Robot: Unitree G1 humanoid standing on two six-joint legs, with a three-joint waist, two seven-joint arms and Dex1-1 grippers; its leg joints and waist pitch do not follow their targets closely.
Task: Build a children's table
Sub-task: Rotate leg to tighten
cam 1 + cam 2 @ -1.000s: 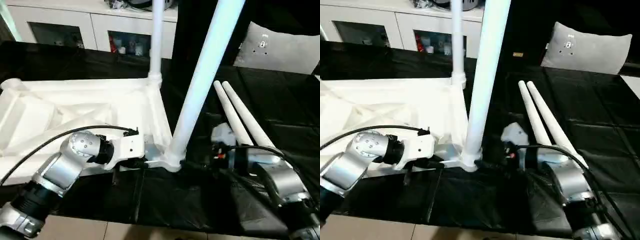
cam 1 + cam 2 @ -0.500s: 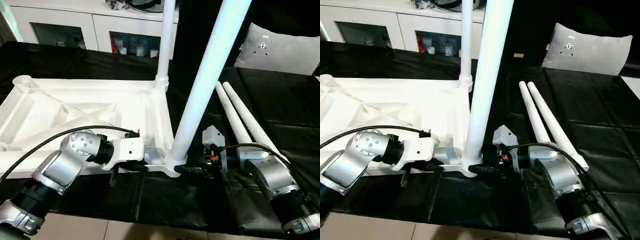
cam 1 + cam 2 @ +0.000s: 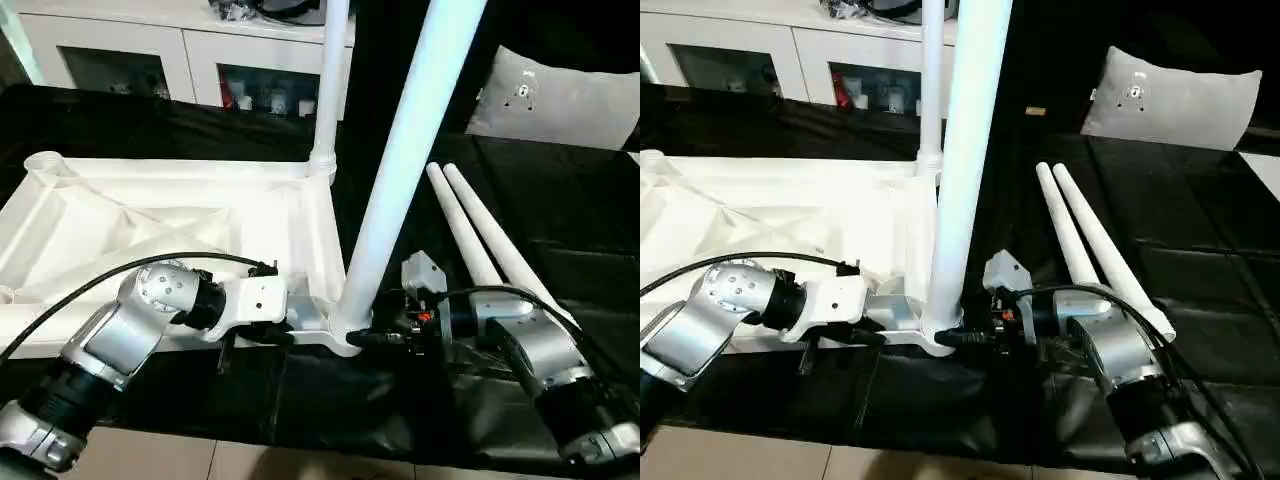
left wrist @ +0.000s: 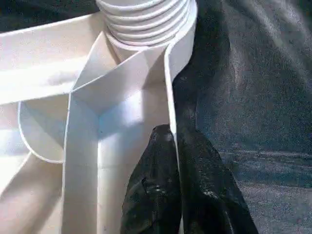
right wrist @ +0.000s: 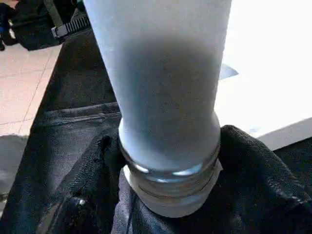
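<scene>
The children's table lies upside down on a black cloth, its ribbed white top (image 3: 120, 215) facing up. Two legs stand in its right corner sockets: a far leg (image 3: 328, 90) and a near leg (image 3: 400, 180). My left gripper (image 3: 283, 336) is shut on the top's thin front rim (image 4: 168, 87) beside the near socket (image 4: 146, 19). My right gripper (image 3: 372, 338) reaches in from the right, and its black fingers (image 5: 95, 165) hug the near leg's base (image 5: 168, 146) on both sides, shut on it. Two loose legs (image 3: 462, 225) lie side by side on the cloth to the right.
A white cabinet (image 3: 150, 50) with glass doors stands behind the table. A grey-white cushion-like panel (image 3: 560, 100) leans at the back right. The black cloth (image 3: 580, 230) ends near me, and floor tiles (image 3: 200, 460) show below its front edge.
My right gripper has moved left to the near leg's base and closed around it. The left gripper has kept its hold on the rim. The table has shifted slightly.
</scene>
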